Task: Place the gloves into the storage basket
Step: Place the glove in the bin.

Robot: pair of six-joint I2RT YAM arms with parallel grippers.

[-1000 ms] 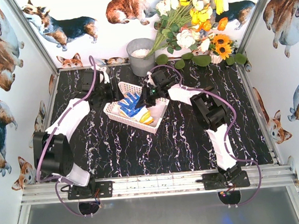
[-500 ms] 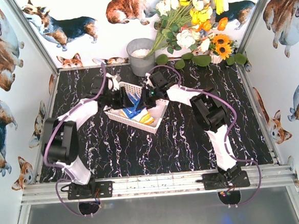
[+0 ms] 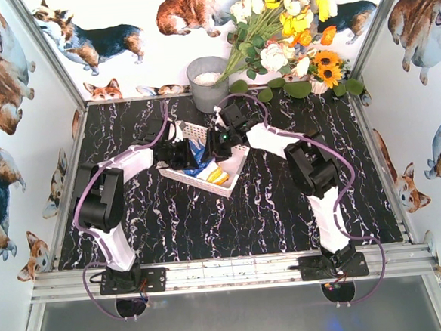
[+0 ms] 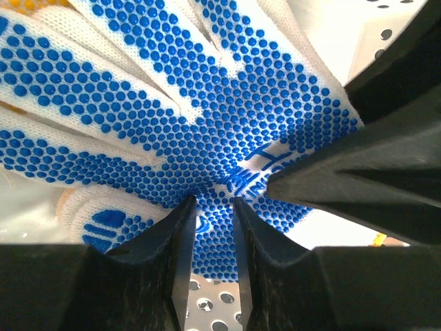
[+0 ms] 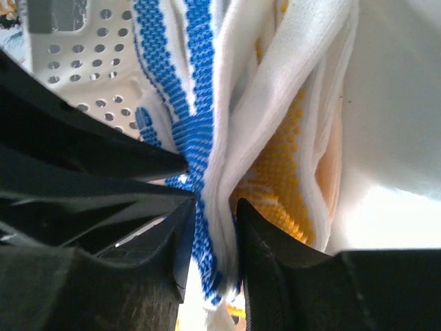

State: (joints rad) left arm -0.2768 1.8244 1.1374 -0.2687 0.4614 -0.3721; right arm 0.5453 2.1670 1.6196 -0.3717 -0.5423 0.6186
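The storage basket [image 3: 241, 162] stands at mid-table with the gloves inside. On top lies a white glove with blue dots [image 3: 198, 153], over yellow ones [image 3: 216, 175]. My left gripper [image 3: 185, 151] reaches in from the left. Its jaws [image 4: 213, 201] stand a narrow gap apart, tips against the blue-dotted glove [image 4: 207, 103], with basket floor [image 4: 213, 307] below. My right gripper [image 3: 216, 141] comes in from the back right. Its jaws [image 5: 215, 207] are parted, with a bunched fold of the blue-dotted glove [image 5: 196, 124] still between them beside a yellow-dotted glove [image 5: 282, 179].
A round grey bucket [image 3: 209, 83] stands behind the basket, with a bunch of flowers [image 3: 287, 32] at the back right. The two grippers nearly touch over the basket; the other arm's dark fingers [image 4: 358, 179] crowd the left wrist view. Corgi-print walls close in three sides.
My left arm swung right from the table's back left into the basket, its jaws narrowing. My right gripper stayed over the basket and its jaws parted. The spread blue-dotted glove is now bunched between the grippers.
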